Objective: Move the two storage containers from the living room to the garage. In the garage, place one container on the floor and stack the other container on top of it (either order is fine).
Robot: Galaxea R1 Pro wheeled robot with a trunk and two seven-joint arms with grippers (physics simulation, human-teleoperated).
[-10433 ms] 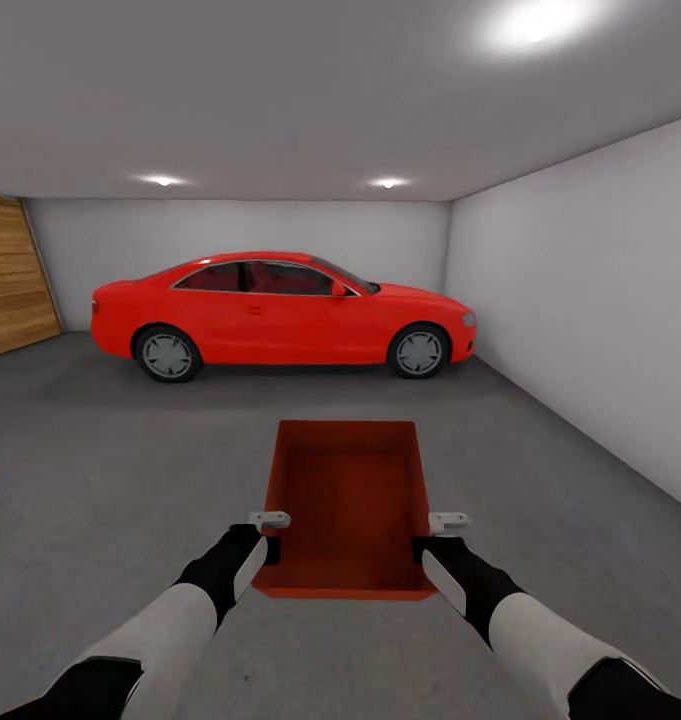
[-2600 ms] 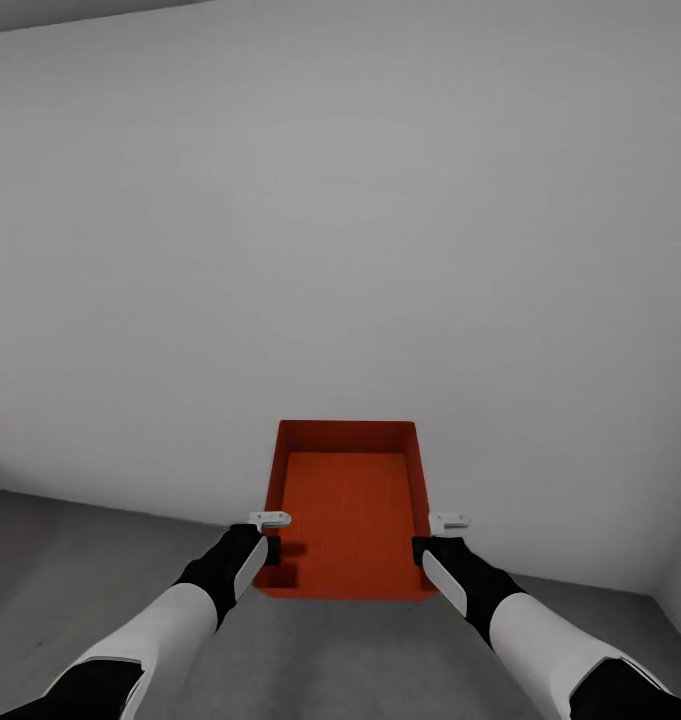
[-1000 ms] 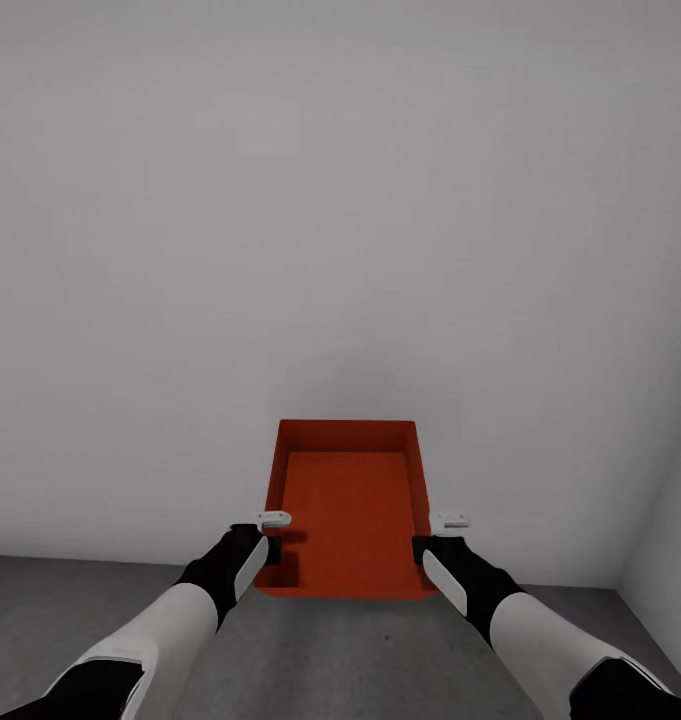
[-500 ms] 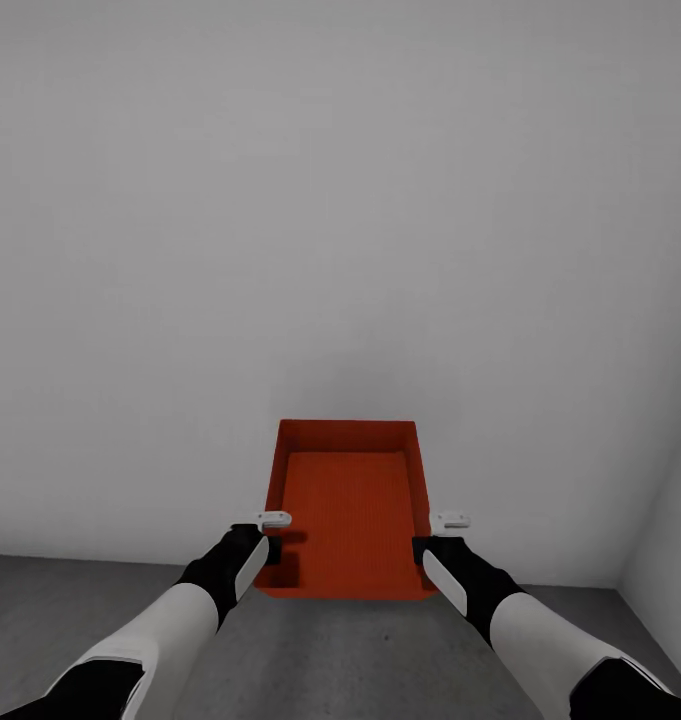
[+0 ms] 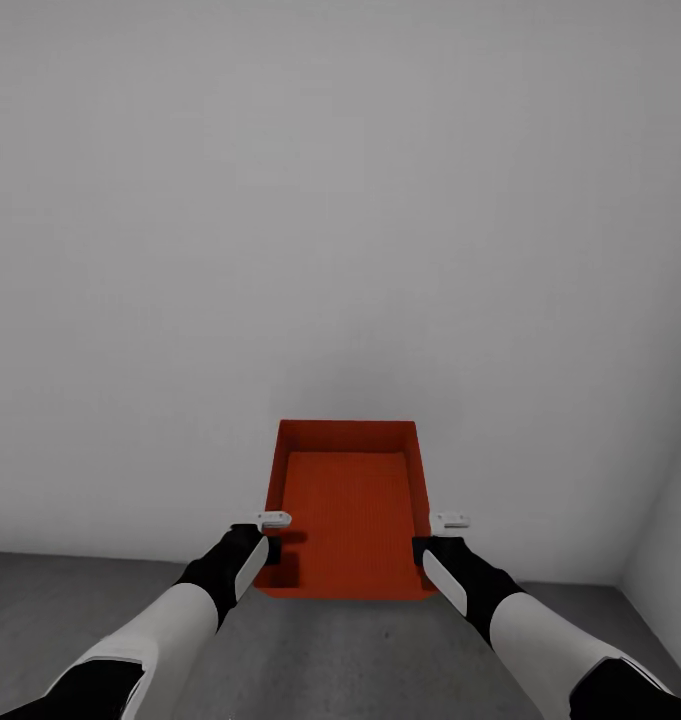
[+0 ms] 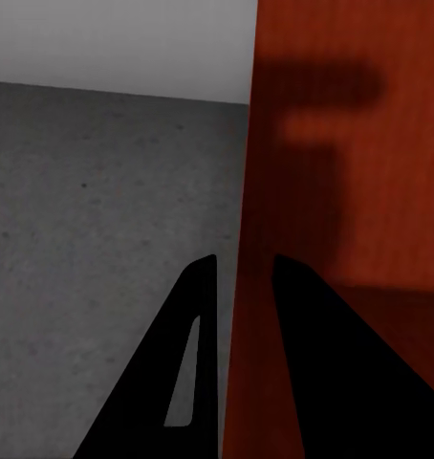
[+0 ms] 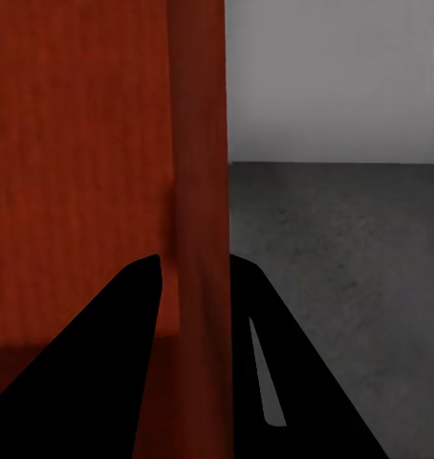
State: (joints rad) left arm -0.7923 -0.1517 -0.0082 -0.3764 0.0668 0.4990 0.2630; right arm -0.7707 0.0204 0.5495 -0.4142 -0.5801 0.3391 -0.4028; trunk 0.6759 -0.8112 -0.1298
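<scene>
Facing a plain grey-white wall in the head view, the robot held one orange-red storage container level above the dark concrete floor, the left gripper and right gripper each clamped on a long side wall. The bin was empty, its ribbed bottom bare. Setting it down well would likely mean lowering both arms evenly, keeping it flat and short of the wall, and releasing only once it rested on the concrete.

In the left wrist view, the left gripper pinched the container's wall between two dark fingers, speckled floor below.

In the right wrist view, the right gripper likewise straddled the opposite wall, floor beside it.
</scene>
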